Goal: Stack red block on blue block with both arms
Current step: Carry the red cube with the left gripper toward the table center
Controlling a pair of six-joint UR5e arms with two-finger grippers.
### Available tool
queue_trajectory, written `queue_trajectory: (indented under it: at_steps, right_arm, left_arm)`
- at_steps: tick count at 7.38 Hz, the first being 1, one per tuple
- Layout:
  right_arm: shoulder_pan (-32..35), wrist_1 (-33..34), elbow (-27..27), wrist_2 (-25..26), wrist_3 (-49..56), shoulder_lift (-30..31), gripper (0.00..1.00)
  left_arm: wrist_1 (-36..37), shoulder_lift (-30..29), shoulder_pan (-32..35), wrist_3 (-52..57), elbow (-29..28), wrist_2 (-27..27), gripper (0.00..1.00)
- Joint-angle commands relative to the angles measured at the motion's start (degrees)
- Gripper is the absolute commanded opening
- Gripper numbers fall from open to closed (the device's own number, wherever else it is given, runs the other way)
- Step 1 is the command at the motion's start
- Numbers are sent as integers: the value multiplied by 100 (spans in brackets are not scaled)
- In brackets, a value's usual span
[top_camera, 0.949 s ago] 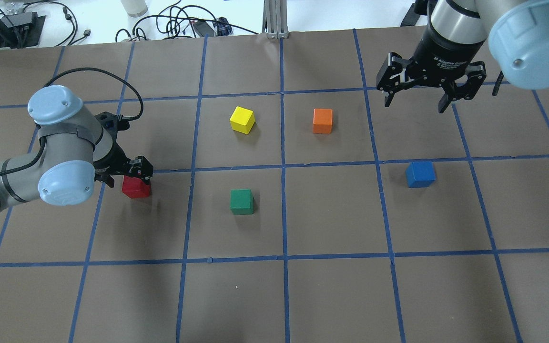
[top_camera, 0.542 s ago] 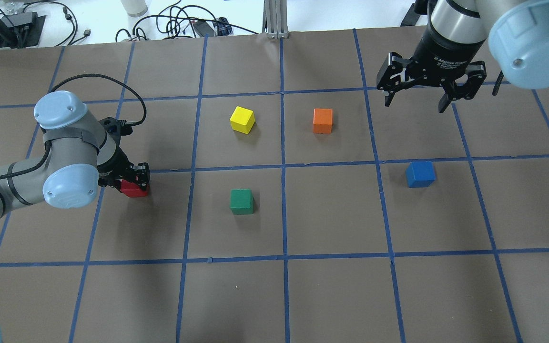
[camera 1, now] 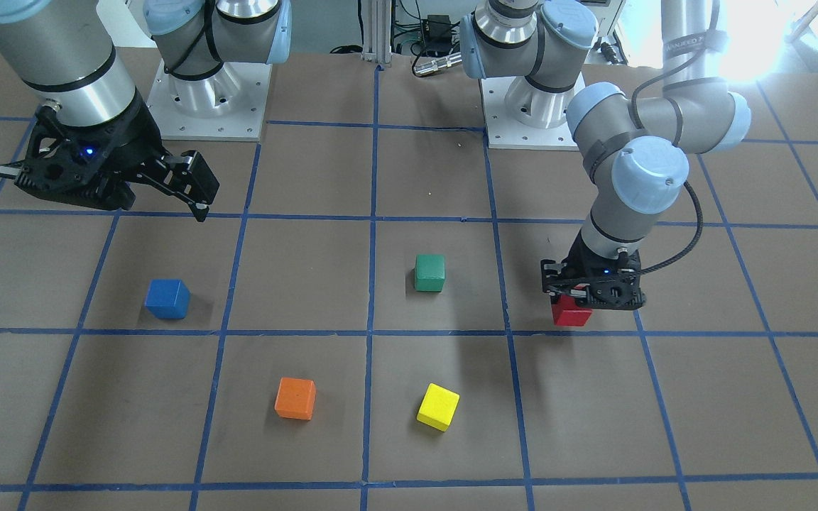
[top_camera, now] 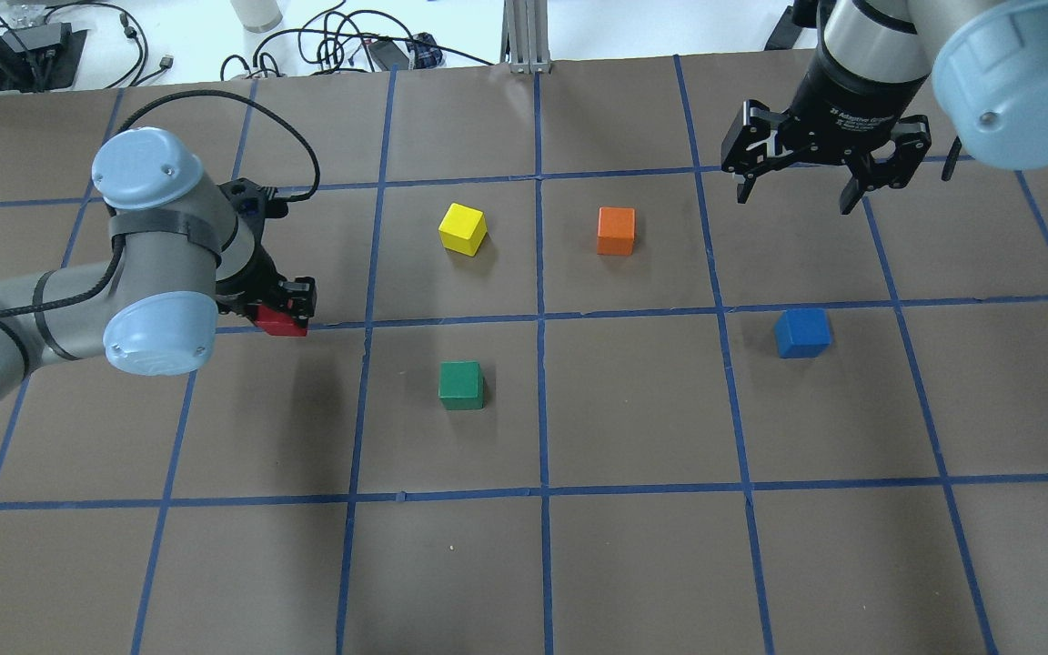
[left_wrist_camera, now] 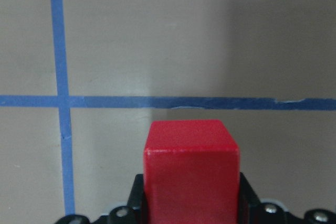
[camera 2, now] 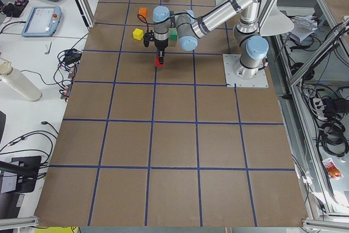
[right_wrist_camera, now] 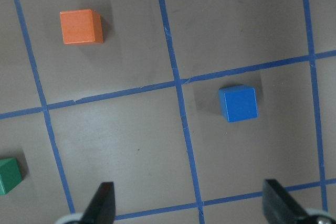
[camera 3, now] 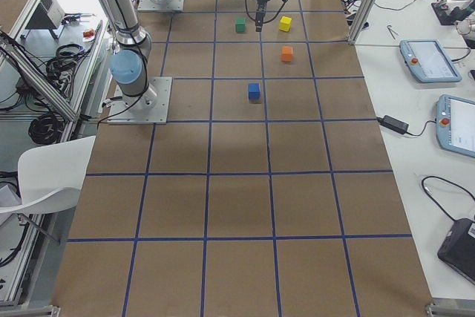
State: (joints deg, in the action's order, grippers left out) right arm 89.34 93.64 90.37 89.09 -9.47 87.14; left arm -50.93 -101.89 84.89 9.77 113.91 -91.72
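The brown worktop (top_camera: 633, 564) is ruled into squares by blue tape lines. The left arm (top_camera: 51, 300) reaches in low across its own side, while the right arm (top_camera: 879, 36) hangs high over the far right part.

The right pincer (top_camera: 795, 202) points down with its jaws spread wide and nothing between them. It hovers well above the surface, beyond the blue block (top_camera: 801, 332). The left pincer (camera 1: 579, 301) is closed on the red block (top_camera: 280, 322), its fingers pressed against two opposite faces. The wrist view shows the cube's lower half jutting out past the fingertips.

The red block sits in that grip over a tape line and looks raised a little off the worktop, well apart from the blue block. The blue block rests flat on the robot's right side, just beside a tape line. Between them lie the green block (top_camera: 461, 385), the yellow block (top_camera: 462, 228) and the orange block (top_camera: 616, 230), each apart from the others.
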Motion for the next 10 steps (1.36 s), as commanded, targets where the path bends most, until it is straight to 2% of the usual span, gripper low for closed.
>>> queue_trajectory:
  at_steps: [1,3,4,5,7,8,10]
  right_arm:
    - [-13,-4,-10,3,16,5,100]
    - [-13,-13,16,-5,-11,5,100]
    - [-13,-13,16,-23,-28,5,100]
    - [-13,-13,16,-6,-11,5,100]
    - [-13,-13,25,21,6,5,100]
    - [-13,-22,25,21,7,5,100]
    - [-13,-22,25,30,7,5,100]
  left_arm:
    - [-338,-93,955,-1110,-578,286,0]
    - [-322,-278,1624,-1844,-965,461,0]
    - [-287,-549,1784,-2300,-967,915,0]
    - [-295,-691,1968,-2374,-1072,1032,0]
    - [-269,-945,2276,-2628,-1274,1016,0]
    - [-251,-1130,2451,-2708,-1414,772,0]
    - [-242,-1481,2785,-2726,-1721,656,0]
